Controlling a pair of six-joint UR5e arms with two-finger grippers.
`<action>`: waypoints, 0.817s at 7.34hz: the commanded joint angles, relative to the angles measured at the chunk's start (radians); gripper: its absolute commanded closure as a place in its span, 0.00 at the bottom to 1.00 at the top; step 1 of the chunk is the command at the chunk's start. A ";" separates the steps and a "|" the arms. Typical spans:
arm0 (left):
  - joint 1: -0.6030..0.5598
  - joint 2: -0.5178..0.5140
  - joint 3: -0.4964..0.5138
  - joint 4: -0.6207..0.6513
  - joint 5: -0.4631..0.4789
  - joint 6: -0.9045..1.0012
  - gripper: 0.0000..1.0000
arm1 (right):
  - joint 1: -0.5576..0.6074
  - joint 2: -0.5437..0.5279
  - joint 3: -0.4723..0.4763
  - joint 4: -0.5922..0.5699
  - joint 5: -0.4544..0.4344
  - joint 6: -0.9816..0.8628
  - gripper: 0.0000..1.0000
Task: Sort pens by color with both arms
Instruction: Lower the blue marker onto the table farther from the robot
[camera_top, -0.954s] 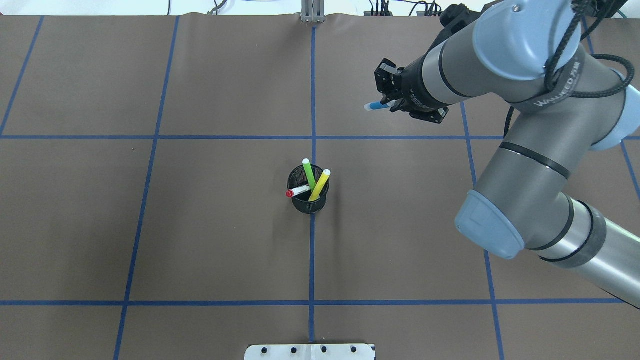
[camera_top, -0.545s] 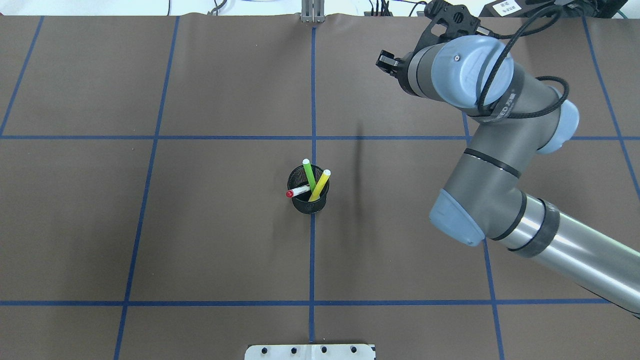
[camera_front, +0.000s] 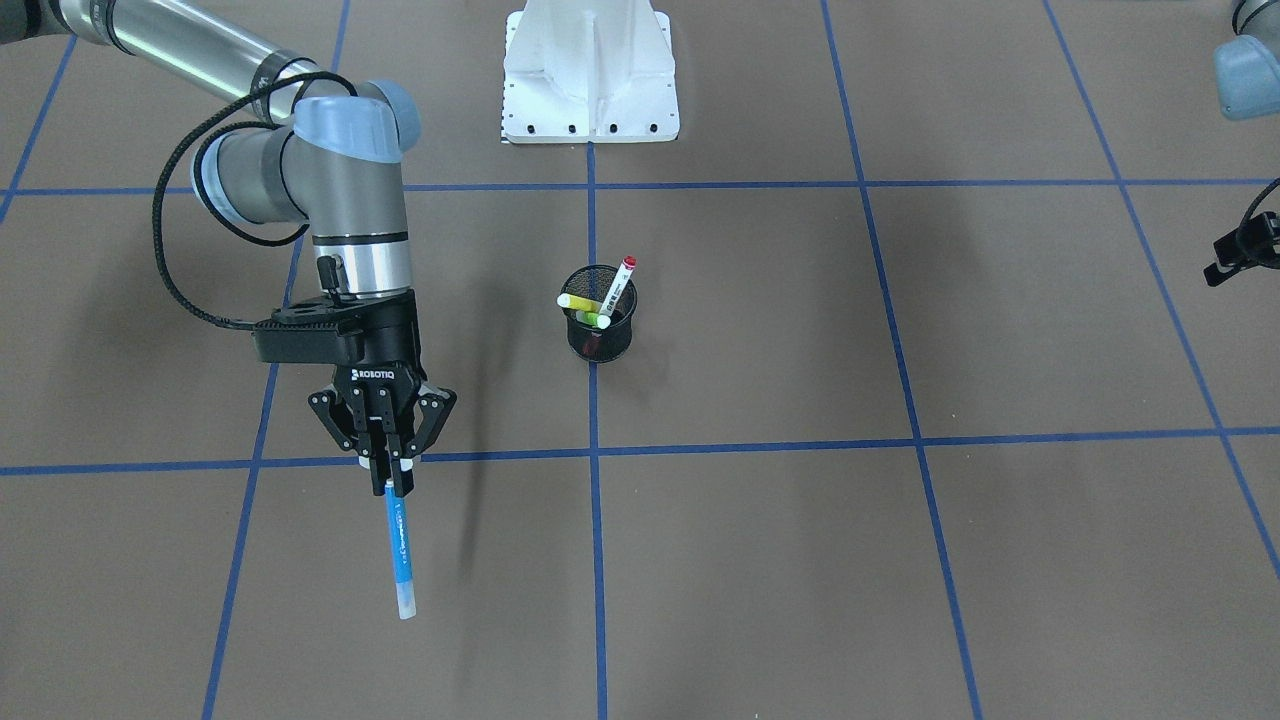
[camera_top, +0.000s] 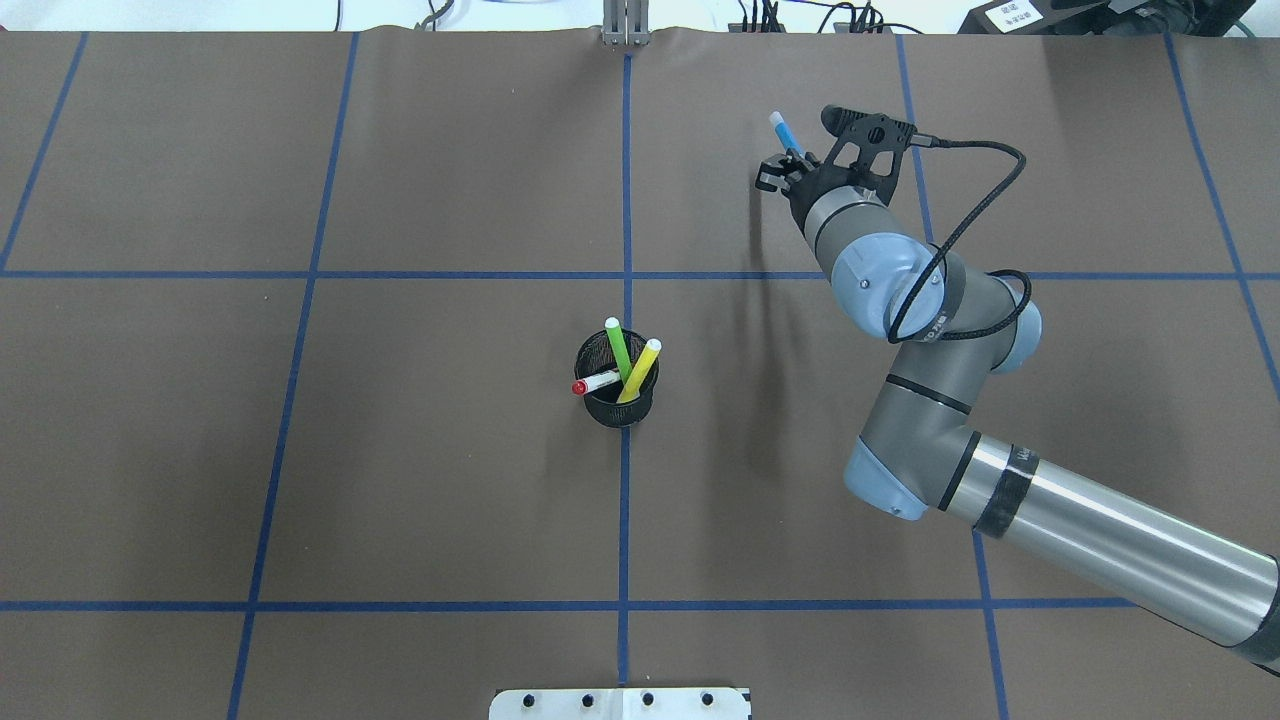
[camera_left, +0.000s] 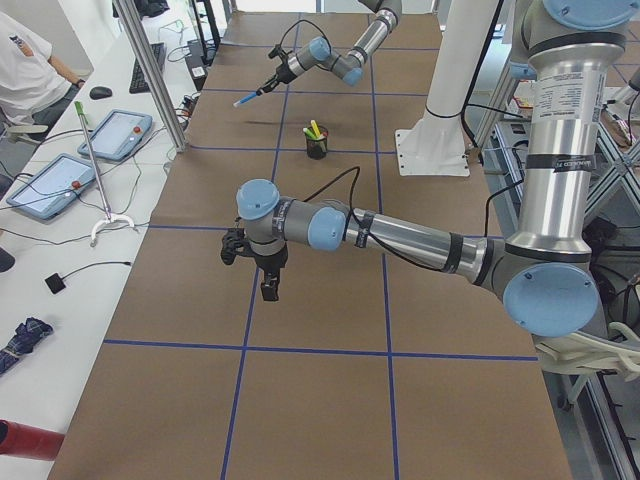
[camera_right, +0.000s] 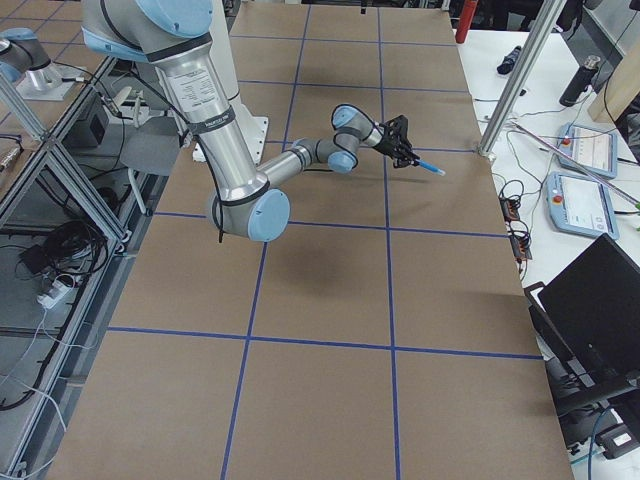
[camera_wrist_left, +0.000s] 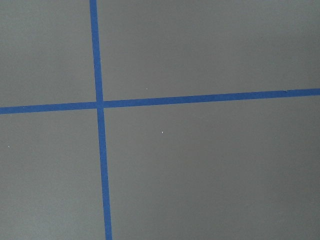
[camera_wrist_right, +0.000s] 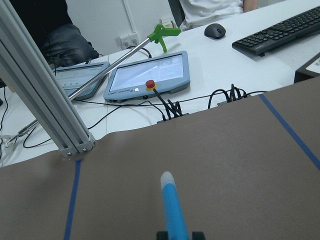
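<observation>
- Right gripper (camera_top: 790, 165), seen from overhead: at about 1 o'clock from the cup (camera_top: 617, 405), well apart from it, over the far right part of the table (camera_top: 450, 480).
- Fingers pressed onto the blue pen (camera_top: 782, 130), pinching it near one end.
- Rest of that pen jutting past the fingertips toward 11 o'clock, pale tip farthest out, held clear of the table with its shadow lying apart on the brown surface.
- Same grip in the front-facing view: right gripper (camera_front: 392, 485) pointing down the picture, blue pen (camera_front: 400, 545) sticking out at 6 o'clock.
- Cup standing upright at the table's middle, on the blue tape line (camera_top: 625, 520).
- Inside it, three pens: green pen (camera_top: 619, 350) leaning toward 12 o'clock, yellow pen (camera_top: 640, 370) toward 1 o'clock, red-ended white pen (camera_top: 597, 382) toward 9 o'clock.
- Left gripper (camera_left: 268, 285): high over the table's left end, far from the cup; fingers' state impossible to tell.
- Left wrist view: only brown table and crossing tape lines.
</observation>
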 joint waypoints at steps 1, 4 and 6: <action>0.000 -0.002 -0.015 0.000 0.000 -0.031 0.00 | -0.036 -0.016 -0.062 0.080 -0.036 -0.063 1.00; 0.000 -0.002 -0.020 0.002 0.002 -0.031 0.00 | -0.075 -0.040 -0.064 0.080 -0.091 -0.087 1.00; 0.000 -0.002 -0.020 0.002 0.005 -0.032 0.00 | -0.076 -0.031 -0.061 0.085 -0.090 -0.087 0.49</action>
